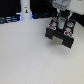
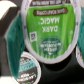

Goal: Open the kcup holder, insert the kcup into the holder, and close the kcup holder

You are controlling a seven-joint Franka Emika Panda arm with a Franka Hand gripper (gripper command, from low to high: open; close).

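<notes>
Wrist view: small squat kcup with green foil top and pale body (image 2: 44, 31) between the fingers (image 2: 44, 30), pinched at its sides, lid facing the camera, lettering "DARK MAGIC" inverted. Beyond the fingers: black boxy kcup holder (image 1: 61, 34), pods seated in round slots, on pale counter (image 1: 25, 55).

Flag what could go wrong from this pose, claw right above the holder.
1. The claw sits low over the kcup holder; a sloppy descent could hit the frame.
2. In the wrist view the green-lidded kcup fills the frame, with another pod right beside it. They might collide on insertion.
3. Only the wrist view shows the claw's grip, so a slip would probably go unseen in the other.
</notes>
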